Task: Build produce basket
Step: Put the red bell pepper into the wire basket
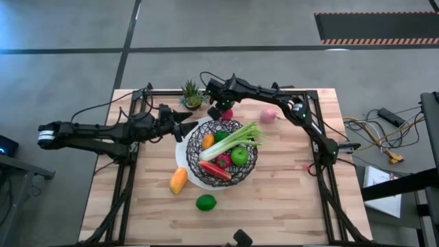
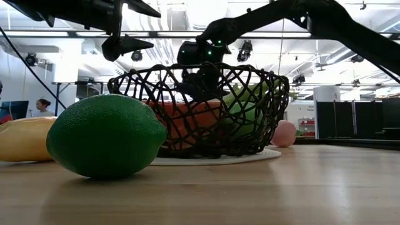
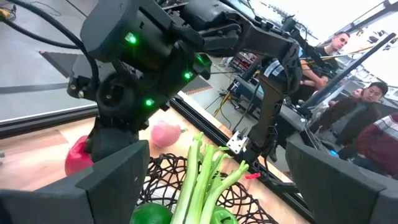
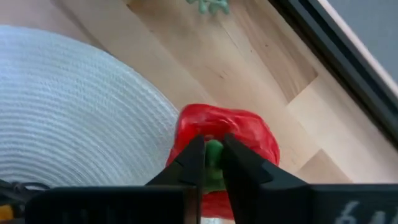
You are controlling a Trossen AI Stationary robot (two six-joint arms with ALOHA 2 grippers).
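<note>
The black wire basket [image 1: 223, 152] stands mid-table on its white plate base [image 4: 68, 112]. It holds a celery stalk [image 1: 236, 139], a green apple [image 1: 239, 156], red pieces and an orange piece. My right gripper [image 4: 213, 163] reaches over the basket's far rim and is shut on a red pepper [image 1: 226, 114], which also shows in the right wrist view [image 4: 245, 134]. My left gripper [image 1: 185, 127] hovers open and empty at the basket's left rim. A pink peach [image 1: 269, 114], an orange-yellow fruit [image 1: 178, 180] and a green lime [image 1: 206, 202] lie on the table. My right gripper pinches the red pepper's green stem [image 4: 214, 149] between its two fingertips, coming from above and pointing down. The pepper sits below the fingers, just beyond the rim of the plate base. I cannot tell whether it still rests on the table.
A small spiky potted plant [image 1: 192, 95] stands at the far edge, left of my right gripper. A black frame rail [image 1: 309, 130] runs round the table. People sit in the room beyond the table [image 3: 348, 81].
</note>
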